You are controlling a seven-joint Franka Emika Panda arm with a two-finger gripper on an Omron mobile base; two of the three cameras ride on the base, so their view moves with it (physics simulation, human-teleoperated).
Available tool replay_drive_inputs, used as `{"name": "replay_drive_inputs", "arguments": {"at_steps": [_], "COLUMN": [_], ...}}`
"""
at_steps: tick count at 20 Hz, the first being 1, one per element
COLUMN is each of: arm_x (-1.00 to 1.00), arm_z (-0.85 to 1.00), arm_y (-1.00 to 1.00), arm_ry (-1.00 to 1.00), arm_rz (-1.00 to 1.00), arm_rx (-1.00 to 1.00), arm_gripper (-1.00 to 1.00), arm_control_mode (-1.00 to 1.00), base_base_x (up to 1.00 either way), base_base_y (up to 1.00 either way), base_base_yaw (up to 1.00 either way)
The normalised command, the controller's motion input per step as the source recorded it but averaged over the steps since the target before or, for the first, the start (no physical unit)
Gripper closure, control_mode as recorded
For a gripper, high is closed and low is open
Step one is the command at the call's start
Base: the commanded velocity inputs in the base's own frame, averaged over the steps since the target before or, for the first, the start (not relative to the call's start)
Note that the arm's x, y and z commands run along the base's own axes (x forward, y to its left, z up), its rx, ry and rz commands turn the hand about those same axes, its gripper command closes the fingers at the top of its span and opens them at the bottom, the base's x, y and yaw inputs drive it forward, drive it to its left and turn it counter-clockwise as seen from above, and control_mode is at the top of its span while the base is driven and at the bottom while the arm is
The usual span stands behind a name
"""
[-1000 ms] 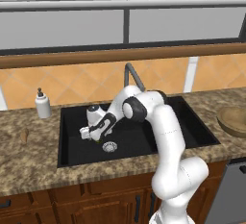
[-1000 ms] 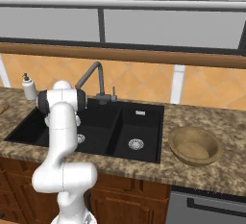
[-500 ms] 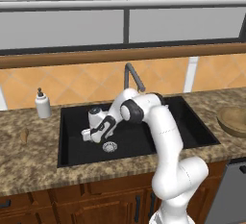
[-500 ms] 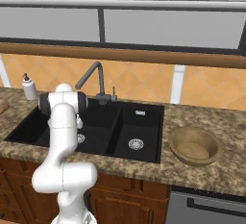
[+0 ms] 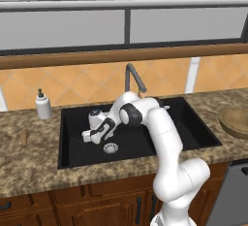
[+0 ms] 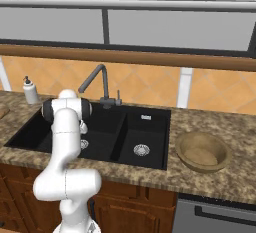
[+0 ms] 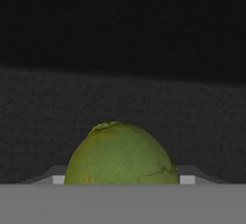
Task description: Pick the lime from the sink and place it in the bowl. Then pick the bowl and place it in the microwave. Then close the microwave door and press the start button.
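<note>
No writing or brand can be read anywhere. The hand view shows the lime (image 7: 120, 153) close up, lying between the gripper's tips on the black sink (image 5: 189, 123) floor. From the left base view the gripper (image 5: 88, 136) reaches low into the left basin; whether its fingers clamp the lime cannot be told. The right base view shows the bowl (image 6: 202, 150) on the counter (image 6: 235, 177) right of the sink.

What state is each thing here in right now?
lime: whole, down in the sink, sitting between the gripper's fingers.
gripper: lowered into the left basin, closing around the lime; a firm grip cannot be told.
sink: dry, faucet not running.
bowl: upright on the counter, empty.
soap bottle: upright beside the sink.
</note>
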Motion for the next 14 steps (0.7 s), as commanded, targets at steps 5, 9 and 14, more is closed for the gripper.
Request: {"name": "replay_drive_inputs", "arguments": {"at_steps": [5,9,14], "arm_x": [-0.22,-0.51,-0.55], "arm_z": [0.39,1.00,1.00], "arm_y": [0.09,0.00,0.00], "arm_ry": [-0.01,-0.10,-0.07], "arm_rz": [0.00,0.00,0.00], "arm_rx": [0.00,0.03,0.02], "arm_gripper": [1.00,1.00,1.00], "arm_control_mode": [-1.00,-1.00,-1.00], "base_base_x": [0.00,0.00,0.00], "base_base_y": [0.00,0.00,0.00], "base_base_yaw": [0.00,0.00,0.00]}}
